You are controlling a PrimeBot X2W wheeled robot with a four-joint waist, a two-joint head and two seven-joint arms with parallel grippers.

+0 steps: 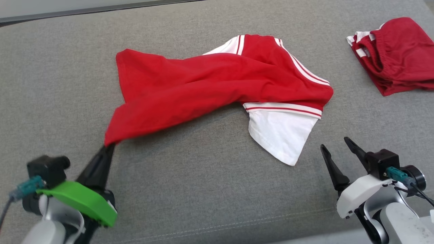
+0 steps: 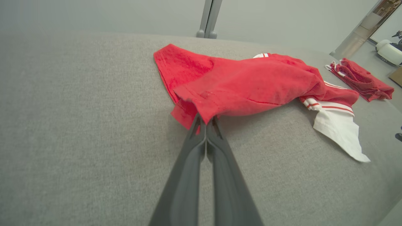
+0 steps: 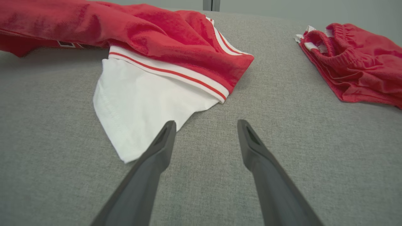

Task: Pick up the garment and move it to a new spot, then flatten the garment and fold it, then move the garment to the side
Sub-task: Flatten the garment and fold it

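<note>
Your left gripper [image 1: 109, 145] is clamped on a corner of the red-and-white garment [image 1: 217, 84] sprawled across the grey cushion [image 1: 203, 189], while your right gripper [image 1: 335, 144] hovers beside its white sleeve, jaws apart.

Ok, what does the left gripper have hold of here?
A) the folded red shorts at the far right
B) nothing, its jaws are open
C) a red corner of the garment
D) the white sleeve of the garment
C: the left gripper is shut on a red corner of the garment, while the white sleeve lies free on the grey surface near the open right gripper.
</note>
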